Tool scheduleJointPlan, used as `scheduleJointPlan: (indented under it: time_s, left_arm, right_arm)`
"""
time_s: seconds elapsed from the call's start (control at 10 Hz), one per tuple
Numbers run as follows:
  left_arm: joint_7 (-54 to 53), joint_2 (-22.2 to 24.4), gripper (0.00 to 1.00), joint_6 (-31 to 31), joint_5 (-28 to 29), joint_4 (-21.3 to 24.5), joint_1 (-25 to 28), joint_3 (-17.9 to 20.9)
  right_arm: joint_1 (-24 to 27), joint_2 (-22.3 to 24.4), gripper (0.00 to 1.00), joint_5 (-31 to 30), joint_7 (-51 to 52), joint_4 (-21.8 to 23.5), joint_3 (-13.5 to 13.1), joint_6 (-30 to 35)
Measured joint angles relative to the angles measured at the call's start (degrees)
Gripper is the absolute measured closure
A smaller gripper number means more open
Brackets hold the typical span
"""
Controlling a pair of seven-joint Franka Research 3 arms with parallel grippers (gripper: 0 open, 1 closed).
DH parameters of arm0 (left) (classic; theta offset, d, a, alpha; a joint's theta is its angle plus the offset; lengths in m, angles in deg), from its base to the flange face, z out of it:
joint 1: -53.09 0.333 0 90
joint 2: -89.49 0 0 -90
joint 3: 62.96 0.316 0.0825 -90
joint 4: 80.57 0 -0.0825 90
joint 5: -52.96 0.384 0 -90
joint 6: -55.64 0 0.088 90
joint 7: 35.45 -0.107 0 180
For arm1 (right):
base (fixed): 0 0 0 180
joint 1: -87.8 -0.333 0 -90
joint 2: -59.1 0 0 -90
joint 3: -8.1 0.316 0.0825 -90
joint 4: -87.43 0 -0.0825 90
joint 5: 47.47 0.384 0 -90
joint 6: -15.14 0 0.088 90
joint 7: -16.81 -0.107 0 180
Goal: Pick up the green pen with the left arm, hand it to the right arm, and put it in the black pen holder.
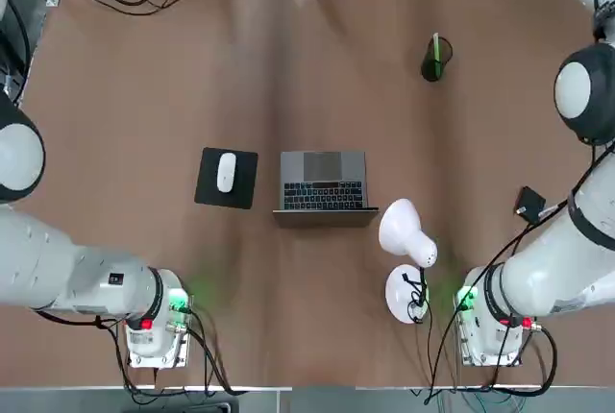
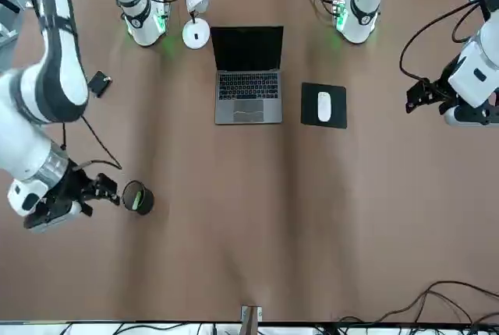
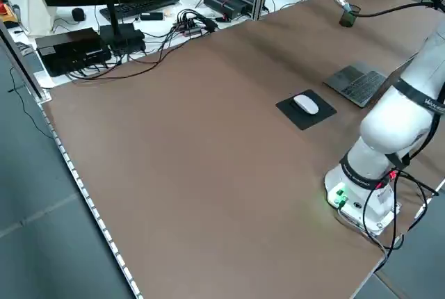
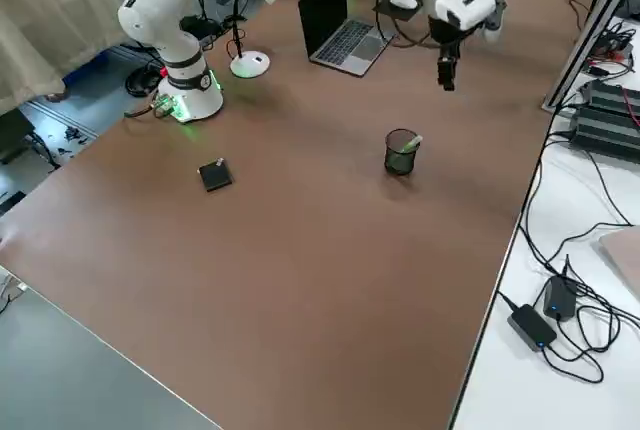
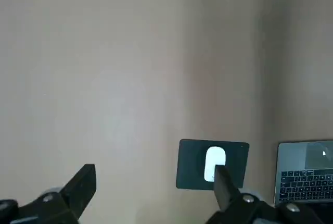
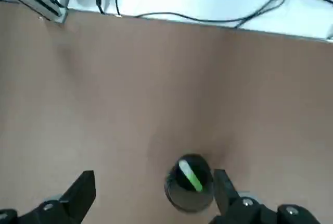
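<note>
The green pen (image 6: 190,175) was already standing inside the black pen holder (image 6: 189,183), leaning against its rim, out toward two o'clock on the table as seen from overhead. So the last step looked finished to me: nothing of the task was left lying on the table, and the handover must have been done.

The right gripper (image 6: 152,193) hung above and just beside the holder, its fingers spread wide with nothing between them; the pen was let go. The left gripper (image 5: 154,190) was likewise splayed and empty, hovering over bare tabletop with the mouse (image 5: 214,163) on its black mouse pad (image 5: 188,162) and the corner of the laptop (image 5: 305,172) beyond its fingertips. From overhead the mouse pad sat at about nine o'clock from the laptop, with the white desk lamp (image 1: 408,236) at roughly four o'clock from it.

As I judged it, the next move called only for the right arm to draw back clear of the holder without knocking it, since the cup is light and the pen leaned on its edge.

Some things were hard to see. Overhead, both grippers were cut off at the picture's edges, only elbows and bases showing. The pen's lower end was hidden in the holder. A small flat black object (image 1: 529,205) lay near the right arm's base; I couldn't tell what it was.
</note>
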Motion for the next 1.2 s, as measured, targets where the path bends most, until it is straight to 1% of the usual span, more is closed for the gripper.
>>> scheduleJointPlan:
  time_s: [0.1,0.3,0.5,0.7,1.0,1.2]
  left_arm:
    - [0.0,-0.2,0.0,0.0,0.0,-0.2,0.0,-0.2]
    - [0.0,-0.3,0.0,0.0,0.0,-0.6,0.0,-0.3]
    - [0.0,-0.4,0.0,0.0,0.0,-0.7,0.0,-0.3]
    - [0.0,-0.4,0.0,0.0,0.0,-0.8,0.0,-0.3]
    - [0.0,-0.4,0.0,0.0,0.0,-0.8,0.0,-0.3]
    - [0.0,-0.5,0.0,0.0,0.0,-0.8,0.0,-0.3]
  right_arm:
    - [0.0,1.5,0.0,-3.2,-2.5,-1.8,-0.7,5.3]
    - [0.2,6.1,0.0,-9.3,-5.3,-2.9,-1.2,12.0]
    - [2.2,10.1,0.0,-11.2,-5.6,-2.9,-1.7,16.9]
    - [4.5,12.7,0.0,-12.6,-5.6,-2.8,-2.0,19.0]
    - [7.5,13.1,0.0,-12.7,-5.7,-2.5,-2.1,19.2]
    - [7.6,13.1,0.0,-12.7,-5.7,-2.4,-1.8,18.9]
